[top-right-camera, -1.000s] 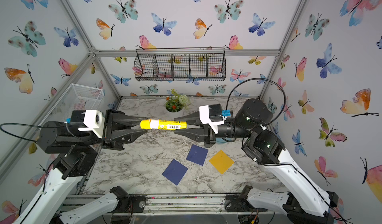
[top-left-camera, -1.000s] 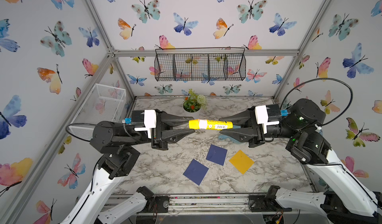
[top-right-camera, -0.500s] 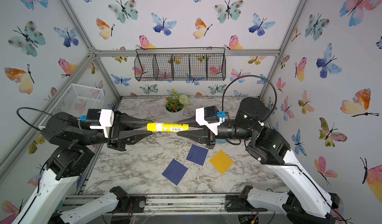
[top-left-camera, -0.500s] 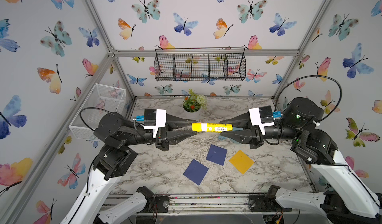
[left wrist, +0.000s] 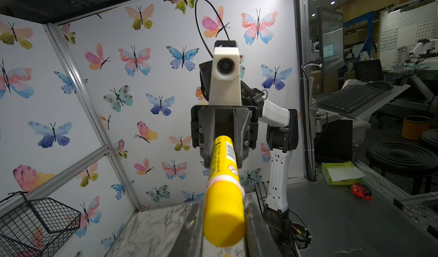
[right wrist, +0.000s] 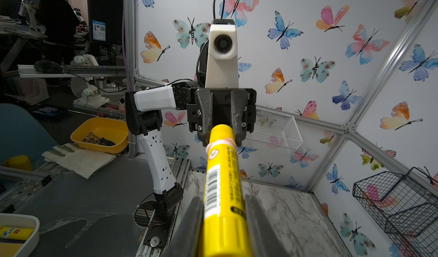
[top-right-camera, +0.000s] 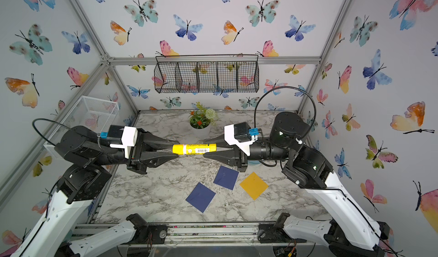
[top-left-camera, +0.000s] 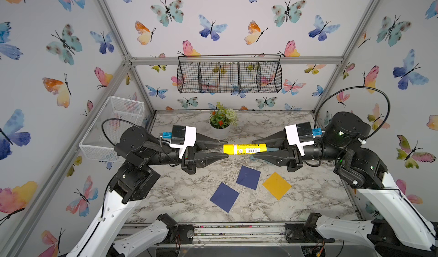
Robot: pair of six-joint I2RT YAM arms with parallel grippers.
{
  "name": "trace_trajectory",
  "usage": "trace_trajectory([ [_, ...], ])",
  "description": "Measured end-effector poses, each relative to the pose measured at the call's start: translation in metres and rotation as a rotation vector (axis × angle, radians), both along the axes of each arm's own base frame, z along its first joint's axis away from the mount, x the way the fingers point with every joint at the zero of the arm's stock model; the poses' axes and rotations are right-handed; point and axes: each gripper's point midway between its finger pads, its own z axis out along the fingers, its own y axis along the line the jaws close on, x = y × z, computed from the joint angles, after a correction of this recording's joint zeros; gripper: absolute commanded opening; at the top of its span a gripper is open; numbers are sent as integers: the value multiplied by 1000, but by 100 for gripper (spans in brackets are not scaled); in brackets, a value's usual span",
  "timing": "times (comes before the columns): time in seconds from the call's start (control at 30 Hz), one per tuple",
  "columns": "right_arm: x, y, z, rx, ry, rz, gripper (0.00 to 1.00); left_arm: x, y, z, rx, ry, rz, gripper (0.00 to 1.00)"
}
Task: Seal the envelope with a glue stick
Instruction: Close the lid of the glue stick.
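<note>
At centre-left in both top views, the left pincer [top-left-camera: 227, 149] is pointed toward the right of the frame. Its jaws are drawn in around the cap [top-left-camera: 230, 148] of the glue stick [top-left-camera: 246, 148]. In the left wrist view the cap [left wrist: 224, 216] is flanked closely on both sides by the fingers [left wrist: 189, 229], and the hold is judged to be taken only near their tips.

The glue stick is held in the air at the centre of the frame, clear of the tabletop [top-left-camera: 184, 196]. Its long axis is laid left to right across the picture, in line with both pincers, with the cap at the left end and the barcode label toward the right.

At centre-right, the right pincer [top-left-camera: 253, 149] is pointed back toward the left and is clamped almost fully closed on the labelled body. The same grip is seen along the tube [right wrist: 222, 196] in the right wrist view.

Each end is thus held by one arm and neither is nearer. The cap is judged to come off only by a straight pull apart along this shared axis.

Lower in the frame, three flat squares lie on the tabletop, taken to be envelopes: a dark blue square [top-left-camera: 224, 197], a second dark blue square [top-left-camera: 248, 177] and a yellow square [top-left-camera: 276, 185]. They lie below the stick, the yellow one nearest the right pincer.
</note>
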Motion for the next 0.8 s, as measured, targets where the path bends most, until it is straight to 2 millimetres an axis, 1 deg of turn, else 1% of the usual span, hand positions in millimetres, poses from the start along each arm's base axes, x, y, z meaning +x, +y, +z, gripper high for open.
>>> trace_trajectory([
  [0.17, -3, 2, 0, 12, 7, 28, 1, -4, -2, 4, -17, -17, -10, 8],
  [0.37, -4, 4, 4, 40, 2, 49, 2, -8, -3, 13, -63, -52, -13, 8],
  [0.53, -8, 4, 7, 59, 0, 79, 1, -15, -4, 22, -96, -82, -31, 8],
  [0.73, -8, 7, 3, 54, 10, 94, 1, -18, -4, 28, -119, -104, -39, 8],
  [0.8, -7, 8, 1, 48, 15, 95, 1, -17, -5, 28, -122, -105, -36, 10],
])
